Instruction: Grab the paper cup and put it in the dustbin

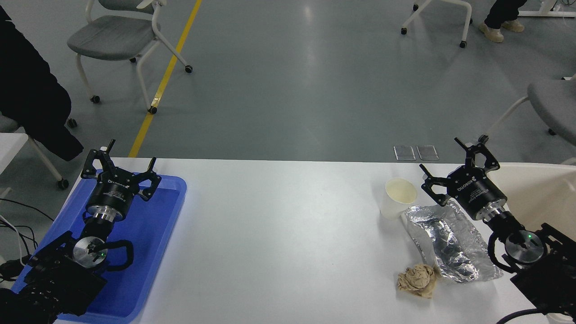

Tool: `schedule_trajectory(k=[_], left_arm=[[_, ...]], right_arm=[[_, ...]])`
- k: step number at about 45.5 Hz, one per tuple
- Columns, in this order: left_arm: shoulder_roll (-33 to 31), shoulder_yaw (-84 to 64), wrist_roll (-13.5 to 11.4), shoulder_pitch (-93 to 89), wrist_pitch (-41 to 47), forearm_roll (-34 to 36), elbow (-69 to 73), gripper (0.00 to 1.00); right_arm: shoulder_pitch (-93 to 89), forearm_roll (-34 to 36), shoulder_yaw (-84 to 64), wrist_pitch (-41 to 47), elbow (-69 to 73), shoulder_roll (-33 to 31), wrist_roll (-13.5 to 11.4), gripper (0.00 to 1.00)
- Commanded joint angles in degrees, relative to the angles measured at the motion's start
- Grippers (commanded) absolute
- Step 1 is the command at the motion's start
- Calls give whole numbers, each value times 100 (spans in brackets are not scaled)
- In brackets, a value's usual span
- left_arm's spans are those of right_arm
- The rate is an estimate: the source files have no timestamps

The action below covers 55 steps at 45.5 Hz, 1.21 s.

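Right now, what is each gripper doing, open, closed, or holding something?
Left gripper: open, empty, parked over the blue tray.
Right gripper: open, empty, beside the paper cup.

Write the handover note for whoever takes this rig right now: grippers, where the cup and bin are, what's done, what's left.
Left gripper: jaws open, empty, parked over the blue tray.
Right gripper: jaws open, empty, just right of the paper cup, not touching it.
Paper cup: upright on the white table, beside the silver foil bag; brown paper ball lies nearer the robot.
Dustbin: at the table's right edge, behind the right arm.
Done: nothing yet; the cup is not grasped.
Left: grasp the cup, carry it right, drop it in the dustbin.
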Motion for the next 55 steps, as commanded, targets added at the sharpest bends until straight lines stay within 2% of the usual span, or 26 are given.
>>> schedule_trajectory(k=[1, 10, 21, 29, 42, 55], left_arm=[[0, 0, 19, 0, 0, 0, 0, 100], [0, 0, 10, 0, 0, 0, 0, 100], [0, 0, 10, 0, 0, 0, -17, 100], [0, 0, 10, 0, 0, 0, 0, 100], [0, 0, 10, 0, 0, 0, -17, 100], [0, 0, 10, 0, 0, 0, 0, 100]], right_arm=[[31, -9, -22, -85, 8, 23, 0, 100], [39, -53, -22, -94, 8, 14, 0, 100], [513, -659, -119, -129, 88, 32, -44, 100], [1269, -984, -1032, -384, 88, -135, -62, 100], [2227, -1230, -3018, -665, 992, -1154, -62, 100], [3633, -2047, -5260, -665, 2292, -2015, -97, 100]])
